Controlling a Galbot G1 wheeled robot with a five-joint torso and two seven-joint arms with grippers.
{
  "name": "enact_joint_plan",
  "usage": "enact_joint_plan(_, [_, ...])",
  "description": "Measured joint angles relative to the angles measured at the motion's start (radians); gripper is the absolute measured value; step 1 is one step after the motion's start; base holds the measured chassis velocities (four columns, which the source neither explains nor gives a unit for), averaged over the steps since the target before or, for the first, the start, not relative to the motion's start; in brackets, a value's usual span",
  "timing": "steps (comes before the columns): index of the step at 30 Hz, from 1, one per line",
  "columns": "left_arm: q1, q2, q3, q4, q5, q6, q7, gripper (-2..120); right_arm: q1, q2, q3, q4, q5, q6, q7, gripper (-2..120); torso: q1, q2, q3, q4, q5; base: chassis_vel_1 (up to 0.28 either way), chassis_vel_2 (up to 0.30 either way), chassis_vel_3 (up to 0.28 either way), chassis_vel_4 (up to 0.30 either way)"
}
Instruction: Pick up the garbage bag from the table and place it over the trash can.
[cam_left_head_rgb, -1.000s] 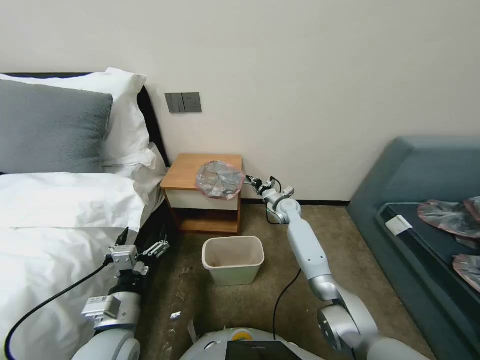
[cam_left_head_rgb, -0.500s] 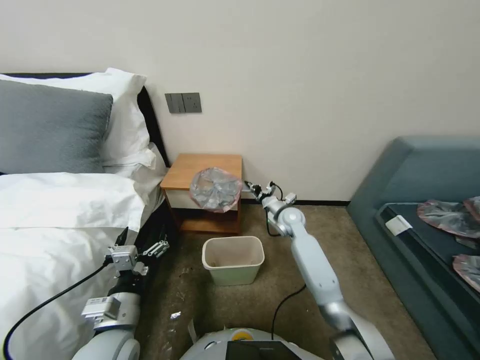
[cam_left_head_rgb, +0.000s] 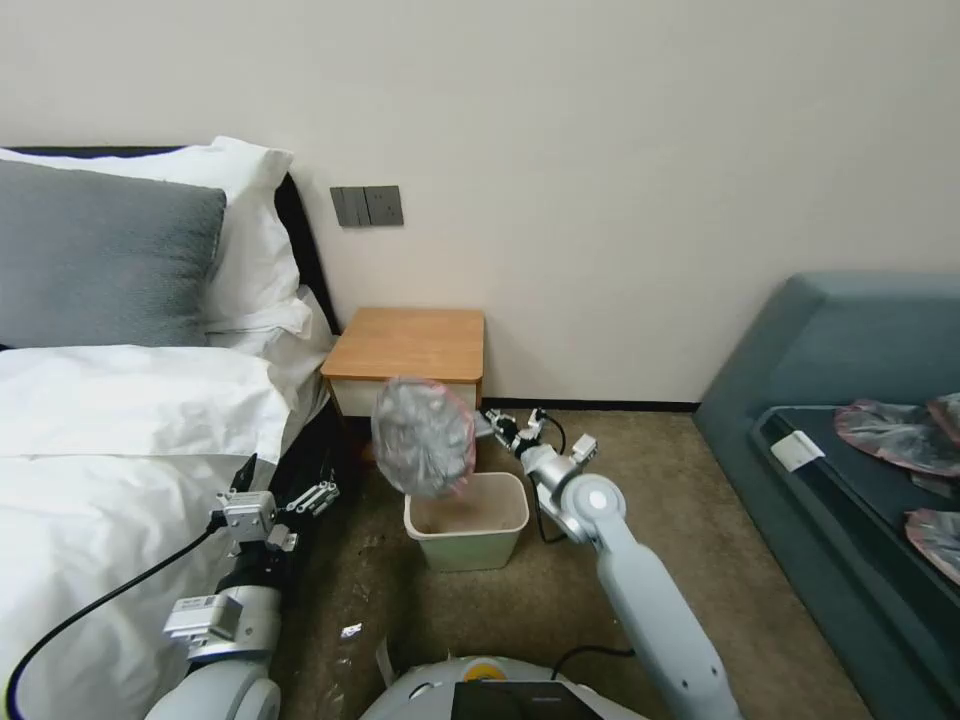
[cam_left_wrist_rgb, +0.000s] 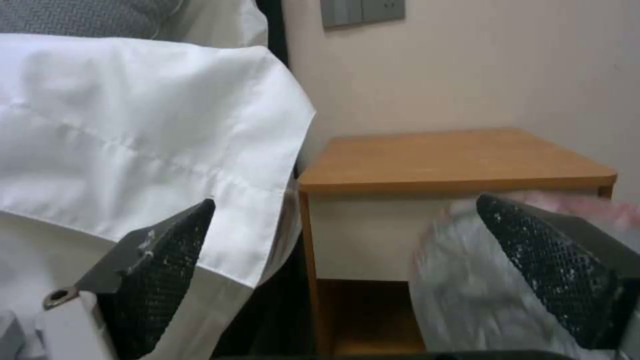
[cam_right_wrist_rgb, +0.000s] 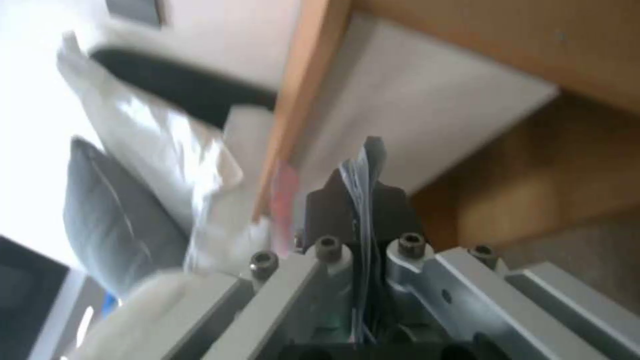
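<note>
The garbage bag (cam_left_head_rgb: 423, 437), a crumpled grey film with a pink rim, hangs in the air in front of the table (cam_left_head_rgb: 405, 343) and just above the far left rim of the trash can (cam_left_head_rgb: 466, 520). My right gripper (cam_left_head_rgb: 489, 424) is shut on the bag's right edge; the right wrist view shows the film (cam_right_wrist_rgb: 361, 165) pinched between its closed fingers (cam_right_wrist_rgb: 390, 200). The table's top is bare. My left gripper (cam_left_head_rgb: 285, 485) is parked low beside the bed, open, with nothing in it. Its wrist view shows the bag (cam_left_wrist_rgb: 460, 280) in front of the table's right part.
A bed (cam_left_head_rgb: 110, 420) with white linen and a grey pillow fills the left side. A blue sofa (cam_left_head_rgb: 850, 400) with more crumpled bags stands at the right. Brown carpet (cam_left_head_rgb: 540, 590) around the trash can holds a black cable and small scraps.
My right arm has drawn the garbage bag off the table, toward me and downward, so it now hangs over the trash can's far rim. The left arm has not moved.
</note>
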Motion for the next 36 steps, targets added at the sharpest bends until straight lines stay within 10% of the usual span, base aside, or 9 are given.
enact_joint_plan(21, [-0.006, -0.007, 0.006, 0.0, 0.013, -0.013, 0.003, 100, -0.218, -0.057, -0.007, 0.067, -0.119, -0.033, -0.084, 2, 0.0, 0.0, 0.0, -0.0001, 0.0, 0.0, 0.0, 0.0, 0.0])
enact_joint_plan(36, [-0.029, -0.014, 0.025, 0.0, 0.013, -0.022, 0.002, 100, -0.298, -0.1, 0.047, 0.143, -0.176, -0.025, -0.044, 58, 0.0, 0.0, 0.0, -0.0001, 0.0001, 0.0, 0.0, 0.0, 0.0])
